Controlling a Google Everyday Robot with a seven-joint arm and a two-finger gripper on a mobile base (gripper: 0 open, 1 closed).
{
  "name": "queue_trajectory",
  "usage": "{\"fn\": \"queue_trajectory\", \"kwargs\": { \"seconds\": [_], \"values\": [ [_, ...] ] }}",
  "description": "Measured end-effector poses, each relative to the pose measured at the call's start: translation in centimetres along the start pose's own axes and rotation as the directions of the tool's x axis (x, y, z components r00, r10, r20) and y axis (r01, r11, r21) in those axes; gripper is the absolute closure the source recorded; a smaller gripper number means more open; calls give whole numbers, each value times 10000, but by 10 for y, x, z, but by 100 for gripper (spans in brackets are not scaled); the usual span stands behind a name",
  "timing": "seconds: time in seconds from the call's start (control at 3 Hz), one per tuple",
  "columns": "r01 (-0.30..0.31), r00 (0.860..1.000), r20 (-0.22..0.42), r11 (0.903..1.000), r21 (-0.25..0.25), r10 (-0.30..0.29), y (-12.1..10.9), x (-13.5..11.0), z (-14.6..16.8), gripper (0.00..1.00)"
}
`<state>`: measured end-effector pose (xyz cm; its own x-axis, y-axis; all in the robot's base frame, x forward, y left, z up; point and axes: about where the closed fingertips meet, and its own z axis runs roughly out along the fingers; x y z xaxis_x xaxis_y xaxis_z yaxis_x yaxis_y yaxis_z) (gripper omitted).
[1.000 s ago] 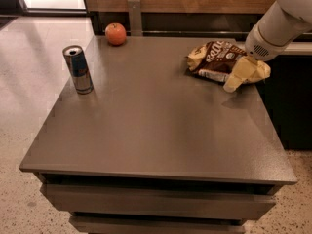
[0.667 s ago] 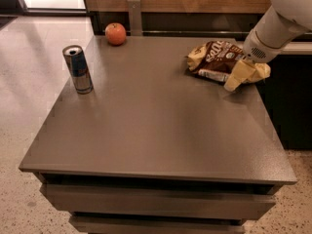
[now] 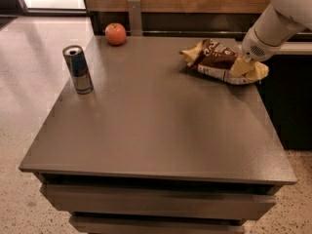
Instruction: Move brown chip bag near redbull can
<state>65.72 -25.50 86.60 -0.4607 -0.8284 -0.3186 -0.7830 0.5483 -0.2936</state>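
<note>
The brown chip bag (image 3: 214,57) lies crinkled at the table's far right, with pale yellow ends. My gripper (image 3: 247,70) comes in from the upper right on a white arm (image 3: 273,23). It is down on the bag's right end and closing on it. The redbull can (image 3: 78,69) stands upright near the table's left edge, far from the bag and the gripper.
A red-orange apple (image 3: 115,33) sits at the table's far edge, behind the can. The grey table (image 3: 156,130) has a drop at its front and left edges. A dark counter (image 3: 292,96) stands close on the right and a wooden wall runs behind.
My gripper has lowered a little onto the bag's right end. The bag's left end has shifted slightly left. The can and apple have not moved.
</note>
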Motion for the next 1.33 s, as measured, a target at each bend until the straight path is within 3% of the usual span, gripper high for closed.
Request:
{"fn": "queue_trajectory", "kwargs": {
  "seconds": [0.33,0.67,1.0,1.33],
  "values": [
    [432,9986,287,9990,126,-435,0,-15,-15,88],
    [961,9926,694,9939,533,-997,0,-42,-44,100],
    [1372,9818,1157,9836,1170,-1507,1,-68,-78,100],
    [1393,9736,1535,9722,1880,-1692,-2,-87,-110,100]
  ]
}}
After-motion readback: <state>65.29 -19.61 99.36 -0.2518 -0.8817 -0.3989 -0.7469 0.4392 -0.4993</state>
